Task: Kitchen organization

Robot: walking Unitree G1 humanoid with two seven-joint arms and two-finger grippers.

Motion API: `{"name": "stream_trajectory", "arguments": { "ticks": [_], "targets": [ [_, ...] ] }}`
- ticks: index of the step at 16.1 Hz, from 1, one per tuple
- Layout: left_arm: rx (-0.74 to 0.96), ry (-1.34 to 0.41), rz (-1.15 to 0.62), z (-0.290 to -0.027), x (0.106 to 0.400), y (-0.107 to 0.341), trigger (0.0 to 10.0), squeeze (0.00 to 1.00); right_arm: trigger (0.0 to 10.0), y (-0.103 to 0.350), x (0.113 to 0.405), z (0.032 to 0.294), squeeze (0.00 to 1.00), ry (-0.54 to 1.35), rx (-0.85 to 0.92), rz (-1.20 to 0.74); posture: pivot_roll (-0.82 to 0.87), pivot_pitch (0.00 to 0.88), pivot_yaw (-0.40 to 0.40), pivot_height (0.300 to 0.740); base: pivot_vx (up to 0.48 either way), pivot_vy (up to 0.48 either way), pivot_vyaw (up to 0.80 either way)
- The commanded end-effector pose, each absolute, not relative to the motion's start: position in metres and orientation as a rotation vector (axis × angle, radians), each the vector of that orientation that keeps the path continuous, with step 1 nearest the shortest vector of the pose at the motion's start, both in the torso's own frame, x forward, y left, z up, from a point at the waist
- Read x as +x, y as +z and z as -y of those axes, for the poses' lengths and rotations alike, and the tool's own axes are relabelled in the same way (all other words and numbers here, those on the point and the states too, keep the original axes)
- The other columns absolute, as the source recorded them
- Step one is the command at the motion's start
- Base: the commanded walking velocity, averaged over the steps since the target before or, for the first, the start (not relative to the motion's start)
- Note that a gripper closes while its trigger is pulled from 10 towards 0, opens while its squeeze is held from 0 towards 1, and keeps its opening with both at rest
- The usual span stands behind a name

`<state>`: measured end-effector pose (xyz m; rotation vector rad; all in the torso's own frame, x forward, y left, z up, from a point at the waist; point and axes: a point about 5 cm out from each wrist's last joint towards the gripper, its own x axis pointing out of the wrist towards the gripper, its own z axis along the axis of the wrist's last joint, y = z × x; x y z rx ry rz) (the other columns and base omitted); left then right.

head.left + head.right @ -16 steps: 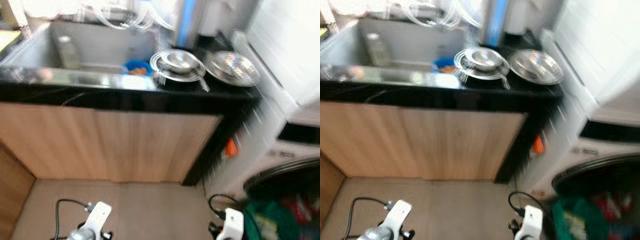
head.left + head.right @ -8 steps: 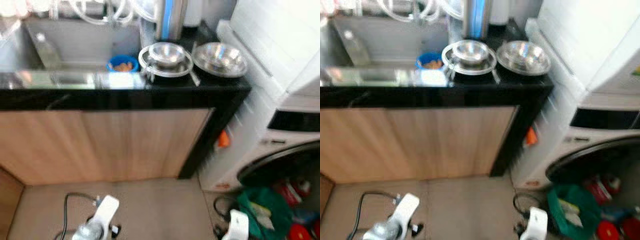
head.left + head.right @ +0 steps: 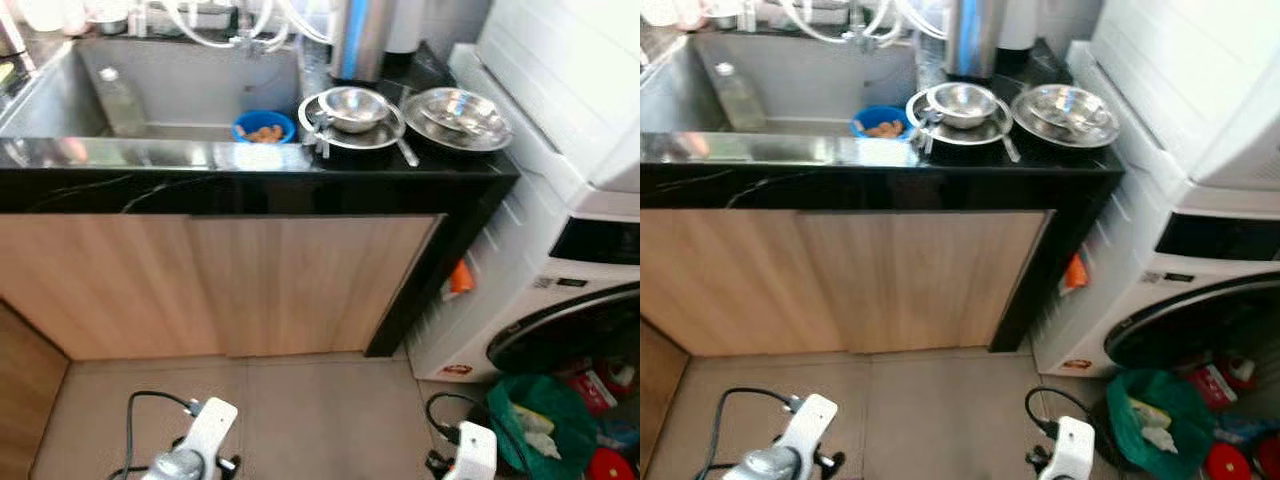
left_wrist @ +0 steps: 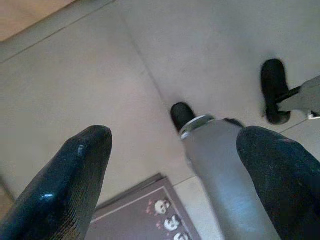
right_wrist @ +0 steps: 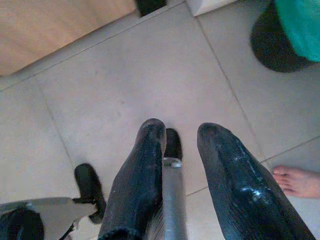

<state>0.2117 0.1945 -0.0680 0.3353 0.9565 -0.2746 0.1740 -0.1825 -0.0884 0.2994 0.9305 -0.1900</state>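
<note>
I've got both arms hanging low over the tiled floor point(image 3: 320, 410), idle, well below and short of the bench point(image 3: 250, 185).

L jaws point(image 4: 175, 165): spread wide, nothing between the fingers point(image 4: 70, 185), just floor tile and the robot's own leg and foot under them.

Up ahead of the L jaws, far side of the bench: steel sink point(image 3: 60, 110) w/ a clear bottle point(image 3: 118, 100) standing in it, and a blue bowl point(image 3: 264, 127) w/ something orange inside at the sink's right end.

Just right of that, on the black top: a steel plate stack w/ a small steel bowl point(image 3: 352, 108) on it, spoon handle sticking out toward me. Touching distance right of it, a second steel dish point(image 3: 457, 116) near the bench end. Tall steel cylinder w/ blue stripe point(image 3: 360, 40) behind them. Wooden cupboard doors point(image 3: 220, 285) below, shut.

R jaws point(image 5: 180, 150): open a small way, holding nothing; tile, own leg below. A person's bare toes point(image 5: 295, 181) at the edge of the wrist view, near the jaws.

Right of the R jaws: white washing machine point(image 3: 560, 290) beside the bench, and a green bag point(image 3: 540, 425) on the floor, close to the arm.
</note>
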Motion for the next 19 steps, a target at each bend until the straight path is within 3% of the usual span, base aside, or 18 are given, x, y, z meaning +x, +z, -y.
{"name": "stream_trajectory", "arguments": {
  "ticks": [1, 3, 8, 11, 19],
  "targets": [
    [0.340, -0.299, -0.962, -0.1898, 0.2106, -0.0693, 10.0, 0.00, 10.0, -0.0913, 0.1665, 0.1879, 0.00, -0.207, 0.292, -0.955, 0.23, 0.125, -0.093, 0.736, 0.000, 0.240, -0.80],
    [0.342, -0.301, -0.961, -0.1898, 0.2107, -0.0692, 10.0, 0.00, 10.0, -0.0911, 0.1668, 0.1880, 0.00, -0.207, 0.289, -0.953, 0.23, 0.123, -0.092, 0.736, 0.000, 0.240, -0.73],
    [0.360, -0.314, -0.960, -0.1904, 0.2117, -0.0685, 10.0, 0.00, 10.0, -0.0905, 0.1682, 0.1868, 0.00, -0.213, 0.304, -0.938, 0.23, 0.125, -0.088, 0.736, 0.000, 0.228, 0.00],
    [0.361, -0.313, -0.958, -0.1908, 0.2120, -0.0683, 10.0, 0.00, 10.0, -0.0907, 0.1680, 0.1862, 0.00, -0.210, 0.302, -0.945, 0.23, 0.129, -0.088, 0.736, 0.000, 0.295, -0.75],
    [0.361, -0.314, -0.958, -0.1909, 0.2118, -0.0683, 10.0, 0.00, 10.0, -0.0905, 0.1681, 0.1864, 0.00, -0.211, 0.298, -0.939, 0.23, 0.126, -0.087, 0.736, 0.000, 0.298, 0.00]
  ]
}}
